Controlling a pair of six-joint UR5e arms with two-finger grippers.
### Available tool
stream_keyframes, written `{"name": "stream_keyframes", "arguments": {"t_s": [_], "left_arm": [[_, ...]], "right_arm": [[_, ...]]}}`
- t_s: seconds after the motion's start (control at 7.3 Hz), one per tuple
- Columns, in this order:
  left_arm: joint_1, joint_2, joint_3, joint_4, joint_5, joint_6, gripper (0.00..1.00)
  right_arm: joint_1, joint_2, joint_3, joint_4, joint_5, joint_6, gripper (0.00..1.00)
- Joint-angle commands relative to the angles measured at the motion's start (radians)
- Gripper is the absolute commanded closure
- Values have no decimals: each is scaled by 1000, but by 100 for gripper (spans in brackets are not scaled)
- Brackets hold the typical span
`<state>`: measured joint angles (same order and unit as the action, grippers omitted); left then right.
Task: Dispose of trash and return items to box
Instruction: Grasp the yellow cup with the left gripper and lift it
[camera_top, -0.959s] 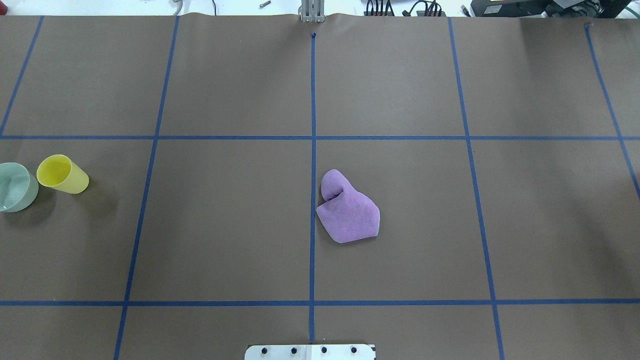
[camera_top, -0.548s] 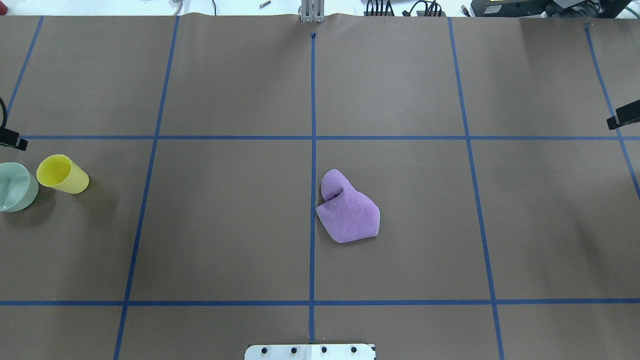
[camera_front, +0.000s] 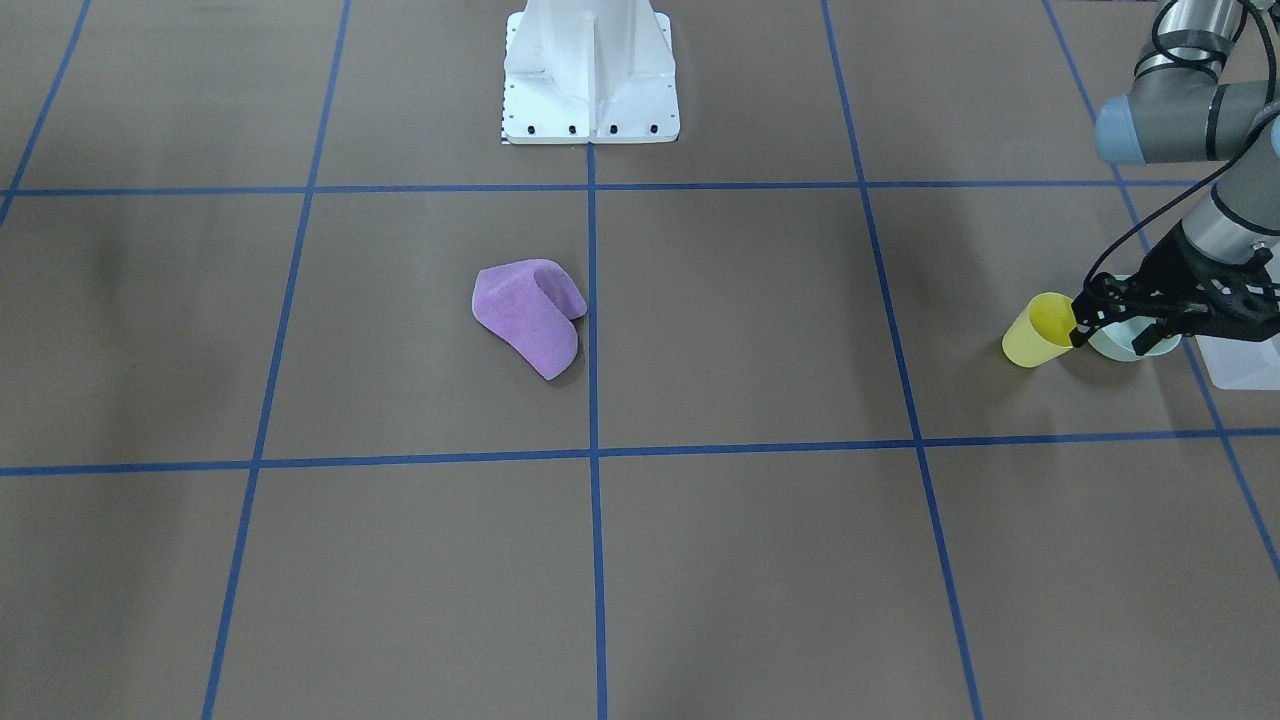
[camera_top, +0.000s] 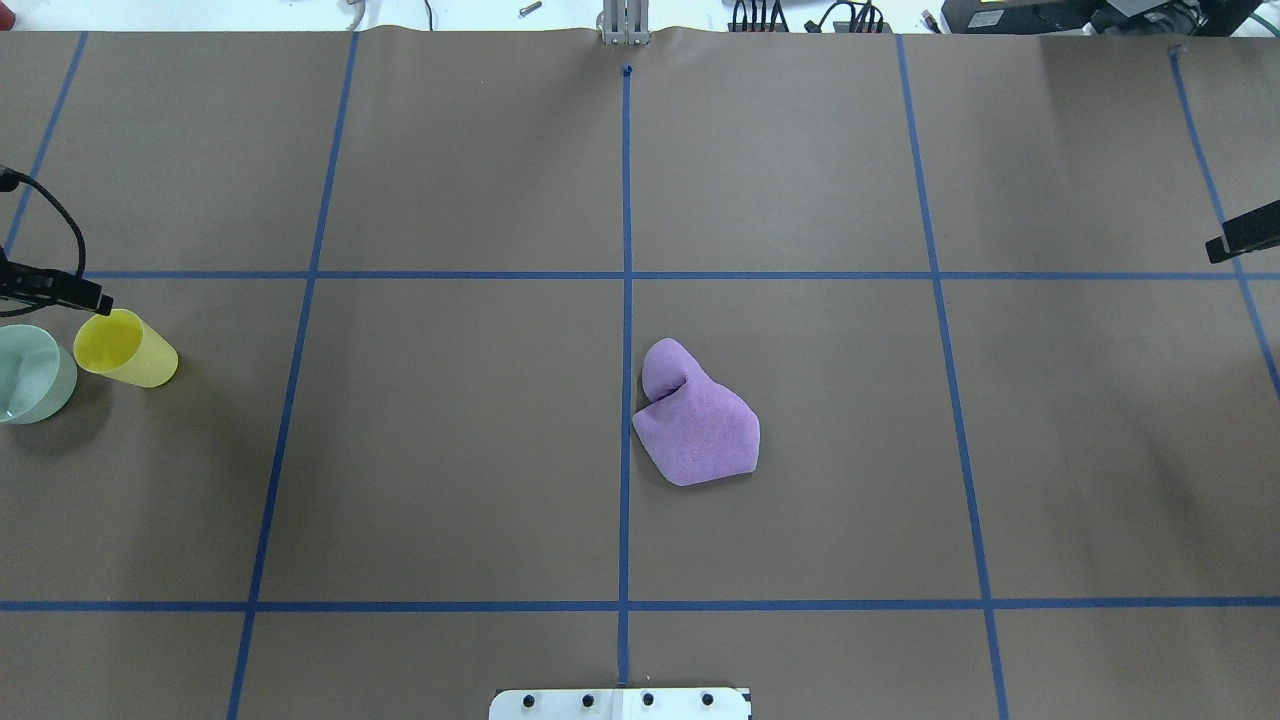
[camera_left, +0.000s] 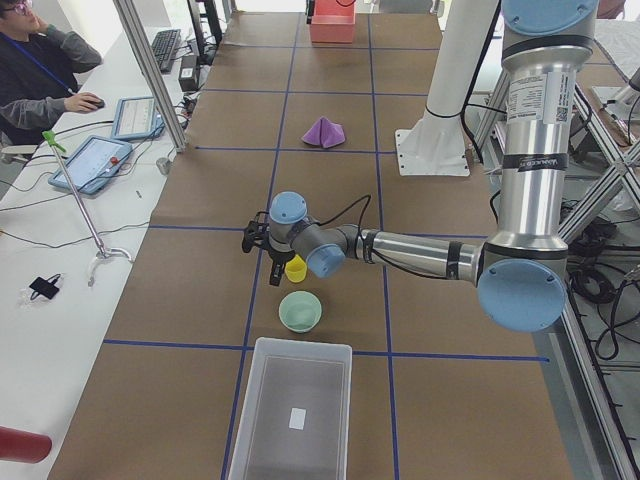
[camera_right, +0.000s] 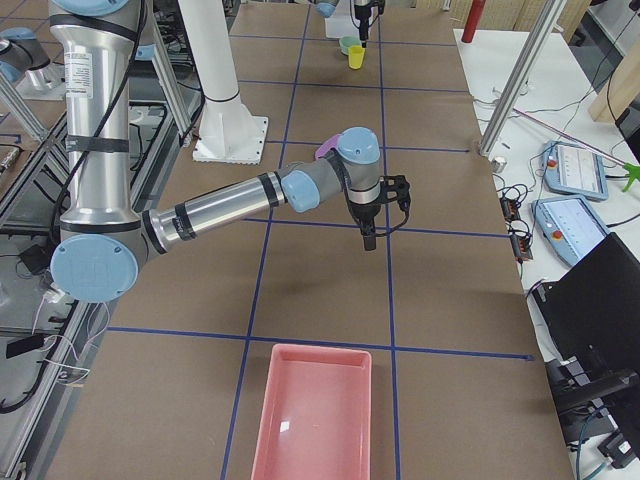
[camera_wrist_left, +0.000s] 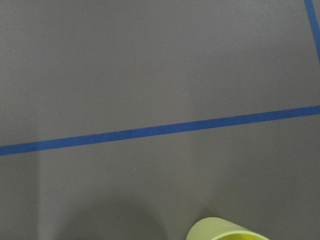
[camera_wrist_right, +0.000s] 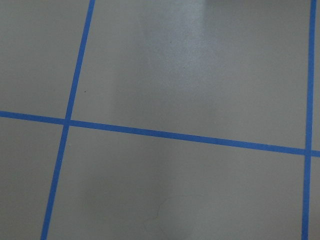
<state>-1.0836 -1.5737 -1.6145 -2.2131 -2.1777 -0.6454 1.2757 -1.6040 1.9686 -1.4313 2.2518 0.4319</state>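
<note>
Left hand hovers at the rim of the yellow cup, mostly open, and whether it is starting to close cannot be told. The grasp looks yet to come, calling for a short drop and a gentle pinch on the thin wall. The cup stands on the bench just beside a crowding green cup, near the box; a purple cloth lies well apart.

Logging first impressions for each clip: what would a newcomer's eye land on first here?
First the purple cloth, crumpled at the table's centre just beside the middle tape line. Next the left tool, close by the rim of the yellow cup, which stands next to a green cup at the robot's far left.
</note>
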Motion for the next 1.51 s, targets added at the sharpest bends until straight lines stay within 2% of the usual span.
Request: {"name": "stream_keyframes", "arguments": {"t_s": [0.0, 0.27, 0.41, 0.68, 0.96, 1.23, 1.37], "left_arm": [[5, 3, -4, -14, -8, 0, 30], [8, 14, -19, -14, -20, 1, 30], [19, 14, -19, -14, -20, 1, 39], [44, 20, -19, -14, -20, 1, 66], [48, 29, -19, -16, -19, 6, 100], [44, 37, -48, -14, -24, 10, 100], [30, 37, -88, -1, -92, 12, 100]], "right_arm": [[1, -1, 0, 0, -14, -2, 0], [-1, -2, 0, 0, -14, -2, 0], [-1, -2, -2, 0, -14, -1, 0], [-1, -2, -4, 0, -15, -1, 0], [-1, -2, -5, 0, -21, 1, 0], [-1, -2, -5, 0, -21, 1, 0], [-2, -2, -5, 0, -21, 1, 0]]}}
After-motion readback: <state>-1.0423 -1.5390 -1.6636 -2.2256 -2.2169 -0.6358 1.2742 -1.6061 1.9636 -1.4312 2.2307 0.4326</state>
